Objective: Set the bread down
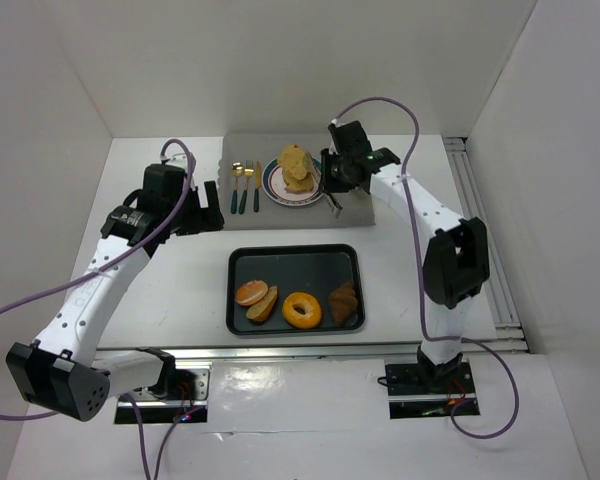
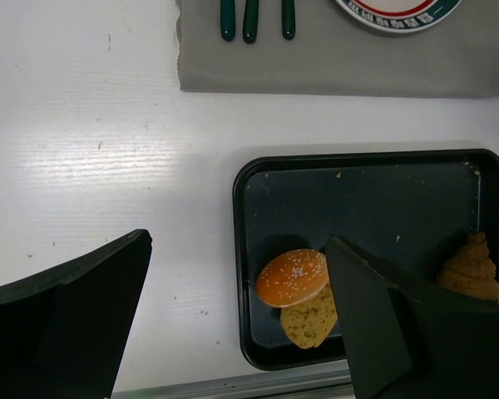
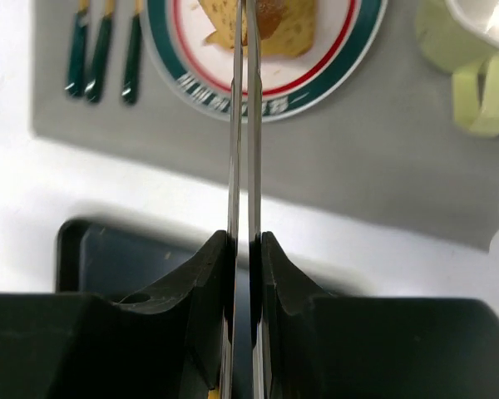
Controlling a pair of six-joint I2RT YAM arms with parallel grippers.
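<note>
One bread (image 1: 297, 168) slice lies on the green-rimmed plate (image 1: 280, 190) on the grey mat (image 1: 355, 212). My right gripper (image 1: 342, 176) stands just right of the plate, shut on metal tongs (image 3: 243, 125) that hold another slice above the plate. In the right wrist view the gripper (image 3: 243, 237) holds the two blades nearly together, and they reach over the bread (image 3: 291, 21); their tips are out of view. The black tray (image 1: 295, 260) holds a sesame bun (image 1: 251, 293), a bread slice (image 1: 264, 304), a bagel (image 1: 302, 310) and a croissant (image 1: 345, 303). My left gripper (image 1: 208, 205) is open and empty, left of the tray.
Three green-handled pieces of cutlery (image 1: 245, 185) lie on the mat left of the plate. A pale green cup (image 3: 466, 50) stands right of the plate (image 3: 333, 66). The left wrist view shows the bun (image 2: 293, 277) and slice (image 2: 309, 322) at the tray's (image 2: 366, 199) near left corner. White walls enclose the table.
</note>
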